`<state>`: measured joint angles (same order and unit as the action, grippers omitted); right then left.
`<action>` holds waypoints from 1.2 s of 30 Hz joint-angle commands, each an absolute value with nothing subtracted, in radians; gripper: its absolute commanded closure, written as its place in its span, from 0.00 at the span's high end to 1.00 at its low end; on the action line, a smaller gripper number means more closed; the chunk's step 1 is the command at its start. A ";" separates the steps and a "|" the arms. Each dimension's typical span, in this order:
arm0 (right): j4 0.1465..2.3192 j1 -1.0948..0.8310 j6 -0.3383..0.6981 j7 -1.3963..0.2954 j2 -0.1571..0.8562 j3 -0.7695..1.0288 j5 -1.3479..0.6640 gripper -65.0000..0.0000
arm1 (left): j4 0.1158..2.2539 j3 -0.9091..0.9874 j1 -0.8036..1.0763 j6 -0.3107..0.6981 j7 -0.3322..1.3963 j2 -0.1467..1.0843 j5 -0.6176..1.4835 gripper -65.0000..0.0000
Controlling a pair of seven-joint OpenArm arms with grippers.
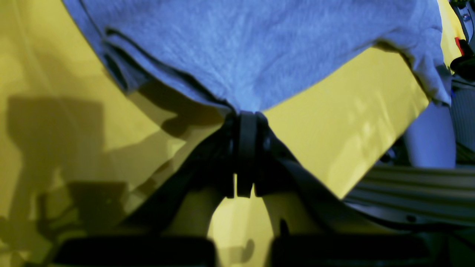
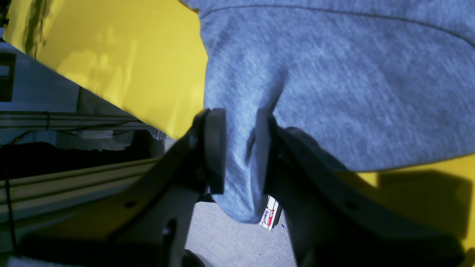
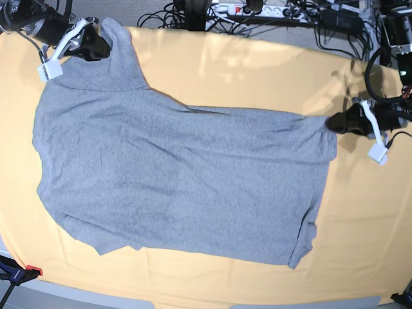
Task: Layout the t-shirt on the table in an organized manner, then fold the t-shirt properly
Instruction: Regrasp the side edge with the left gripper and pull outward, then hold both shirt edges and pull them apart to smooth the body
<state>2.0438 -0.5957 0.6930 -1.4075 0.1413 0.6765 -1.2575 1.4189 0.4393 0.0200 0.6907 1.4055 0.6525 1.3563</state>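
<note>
The t-shirt (image 3: 187, 174) lies spread across the middle of the bench (image 3: 257, 71), plain grey side up, reaching from near the bench's left edge in the base view to well short of its right edge; most of the cloth is flat, with shallow wrinkles running through it; one part of it runs up toward the bench's far left corner, and a narrow flap is turned over along the shirt's lower right side, near the bench's front edge.

The right tool (image 2: 241, 148) sits at that far left corner, its two dark pads standing apart with nothing gripped between them and the grey fabric loose beneath; in the right wrist view the cloth hangs down past the pads and beyond the bench's edge, over a speckled grey floor (image 2: 230, 241); a small white and red label (image 2: 270, 217) shows just beside the hanging fold.

The left tool (image 1: 245, 118) is at the shirt's right-hand end, toward the bench's right edge, its pads pressed tightly together on a point of the grey fabric; from that pinch the cloth fans out and lifts slightly off the yellow bench cover, throwing a dark shadow beneath it.

Beyond the bench's far edge lie black cables (image 3: 187, 16) and a white power strip (image 3: 225, 9).
</note>
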 commanded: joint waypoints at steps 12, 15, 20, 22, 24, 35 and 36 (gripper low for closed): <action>2.062 -0.501 0.698 -1.396 0.154 0.693 -1.278 0.26 | 1.433 0.448 0.058 0.698 1.396 0.787 1.435 0.00; 2.062 -0.501 0.698 -1.396 0.154 0.745 -1.275 0.26 | 1.433 0.448 0.058 0.698 1.396 0.818 1.447 0.00; 2.062 -0.501 0.698 -1.396 0.208 0.891 -1.276 0.26 | 1.433 0.448 0.058 0.698 1.396 0.820 1.457 0.00; 2.062 -0.501 0.698 -1.396 0.234 0.948 -1.275 0.26 | 1.433 0.448 0.058 0.698 1.396 0.815 1.456 0.00; 2.062 -0.501 0.698 -1.396 0.243 0.993 -1.274 0.33 | 1.433 0.448 0.058 0.698 1.396 0.812 1.457 0.00; 2.040 -0.501 0.677 -1.288 0.244 0.993 -1.073 0.60 | 1.433 0.448 0.151 0.698 1.396 0.793 1.456 0.00; 2.040 -0.501 0.676 -1.289 0.244 0.993 -1.084 0.60 | 1.433 0.448 0.160 0.698 1.396 0.793 1.448 0.00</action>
